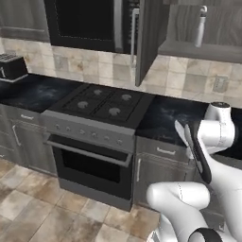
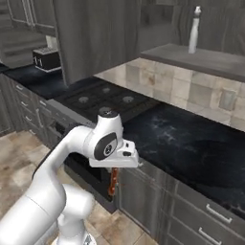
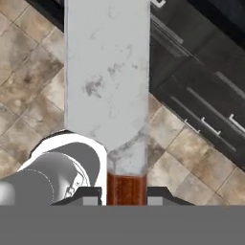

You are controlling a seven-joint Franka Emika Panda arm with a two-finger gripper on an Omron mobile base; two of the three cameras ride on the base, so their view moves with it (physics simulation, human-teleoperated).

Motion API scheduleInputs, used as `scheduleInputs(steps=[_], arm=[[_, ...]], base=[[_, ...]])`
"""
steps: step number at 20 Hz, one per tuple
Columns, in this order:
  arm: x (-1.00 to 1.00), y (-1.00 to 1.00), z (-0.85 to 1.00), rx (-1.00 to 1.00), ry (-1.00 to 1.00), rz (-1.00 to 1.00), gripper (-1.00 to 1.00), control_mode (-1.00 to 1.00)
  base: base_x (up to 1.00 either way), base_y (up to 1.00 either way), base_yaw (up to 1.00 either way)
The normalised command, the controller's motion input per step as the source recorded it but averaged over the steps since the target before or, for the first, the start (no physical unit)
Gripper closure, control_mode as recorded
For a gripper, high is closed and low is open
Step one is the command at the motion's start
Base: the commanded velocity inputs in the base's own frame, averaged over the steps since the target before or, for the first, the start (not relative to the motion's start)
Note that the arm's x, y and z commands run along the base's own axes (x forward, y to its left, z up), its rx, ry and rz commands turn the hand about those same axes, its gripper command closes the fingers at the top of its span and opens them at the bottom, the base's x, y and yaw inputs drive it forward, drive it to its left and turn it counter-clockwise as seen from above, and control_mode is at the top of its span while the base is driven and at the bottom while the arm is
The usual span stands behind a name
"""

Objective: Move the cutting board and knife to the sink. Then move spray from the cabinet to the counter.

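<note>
Left base view: white arm rising at lower right in front of the black marble-look bench (image 1: 163, 118); stove (image 1: 101, 104) to the left of it, toaster (image 1: 10, 67) at far left on the bench; grey wall cabinet (image 1: 150, 38) with door swung open, pale spray (image 1: 201, 26) upright on its inner shelf. Right base view: arm bent low before the bench (image 2: 191, 139), hand (image 2: 114, 184) pointing down below the wrist with the reddish-brown handle of the knife (image 2: 114, 179) hanging from it, in front of the oven's right edge; spray (image 2: 194, 31) standing on the cabinet (image 2: 95, 33) shelf at upper right. Hand view: hand (image 3: 125, 196) clenched on the knife (image 3: 107, 81), fingertips (image 3: 88, 195) pressed against both sides of the wooden handle, silver blade extending away over the tiled floor (image 3: 28, 72).
</note>
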Motion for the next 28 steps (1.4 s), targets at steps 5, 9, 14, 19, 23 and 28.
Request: scheduleInputs(steps=[5, 9, 14, 19, 23, 28], arm=[[0.0, 0.0, 0.0, 0.0, 0.0, 0.0, 1.0, 1.0], [0.0, 0.0, 0.0, 0.0, 0.0, 0.0, 1.0, 1.0], [0.0, 0.0, 0.0, 0.0, 0.0, 0.0, 1.0, 1.0], [0.0, 0.0, 0.0, 0.0, 0.0, 0.0, 1.0, 1.0], [0.0, 0.0, 0.0, 0.0, 0.0, 0.0, 1.0, 1.0], [0.0, 0.0, 0.0, 0.0, 0.0, 0.0, 1.0, 1.0]], base=[[-0.4, 0.35, 0.58], [-0.27, 0.45, 0.62], [-0.06, 0.51, 0.56], [0.08, 0.49, 0.45], [0.38, 0.42, 0.35], [0.58, 0.34, 0.33]])
